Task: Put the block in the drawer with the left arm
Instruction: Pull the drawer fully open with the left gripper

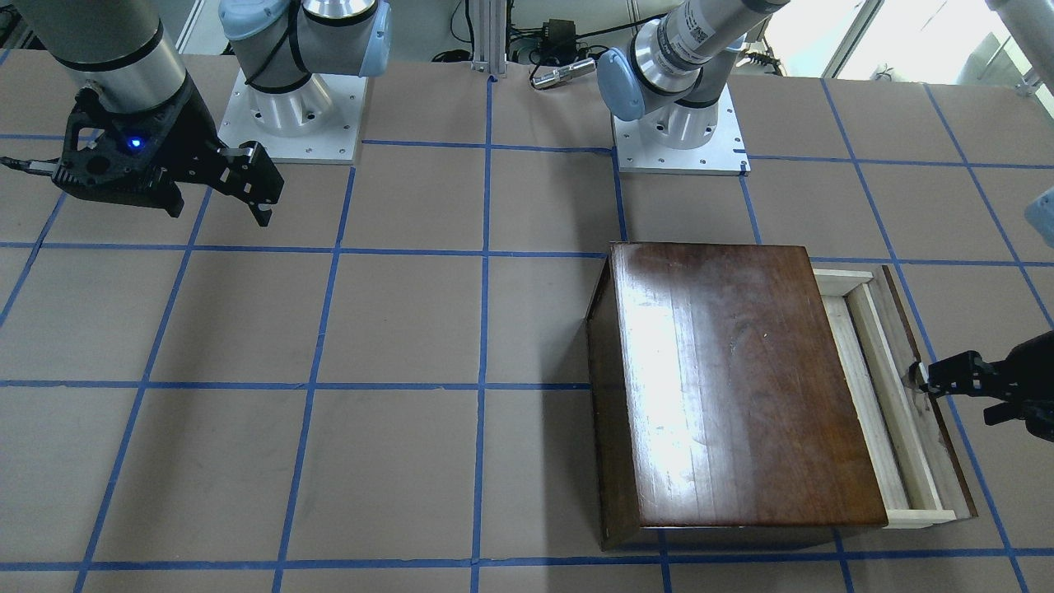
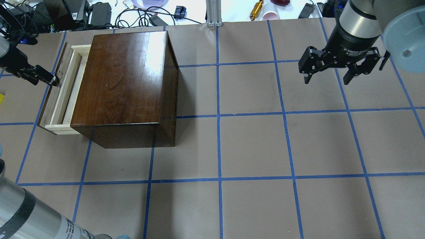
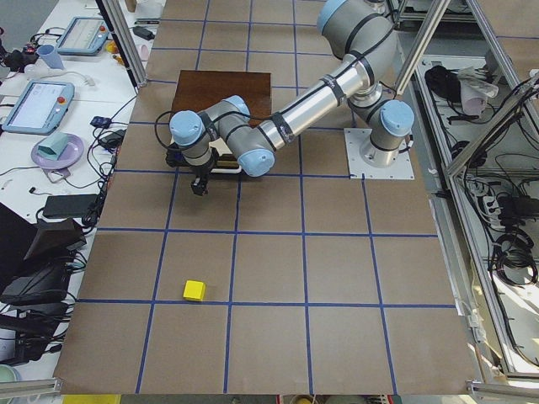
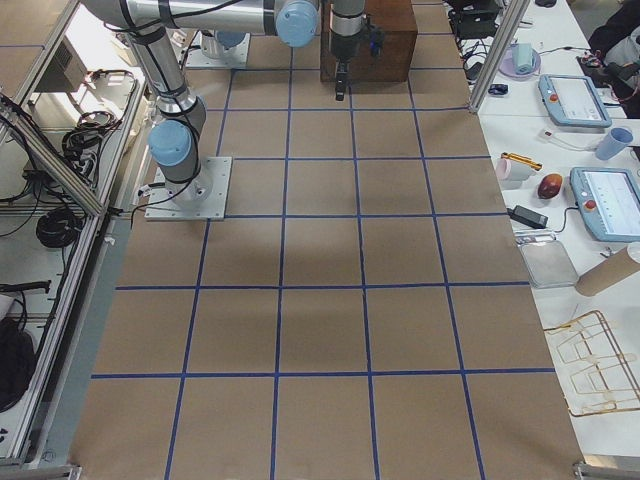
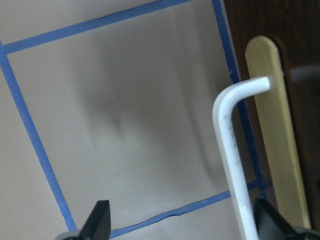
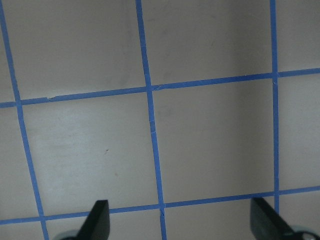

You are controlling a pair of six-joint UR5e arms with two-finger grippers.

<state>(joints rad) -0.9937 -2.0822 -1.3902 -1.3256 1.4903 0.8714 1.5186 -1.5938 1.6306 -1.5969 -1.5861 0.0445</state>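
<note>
Standing spread with the metal pull [image 5: 235, 150] between its fingertips [image 5: 98, 222], the left claw [image 1: 929, 380] holds nothing; drawing back carelessly could snag that pull and shift the drawer [image 1: 881, 395]. Only a narrow strip of the drawer shows beyond the box [image 1: 741, 379], so the block [image 3: 194, 290], lying well apart on the counter [image 1: 329, 329], may catch the rim when released.

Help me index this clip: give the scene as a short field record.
container: shallow pale-wood drawer, partly pulled out of glossy dark-brown wooden box
object: small yellow cube on the brown table, apart from the drawer, ungrasped
left gripper: open, at the drawer's pull
right gripper: open, empty, above the table
task state: cube not yet in drawer
</note>
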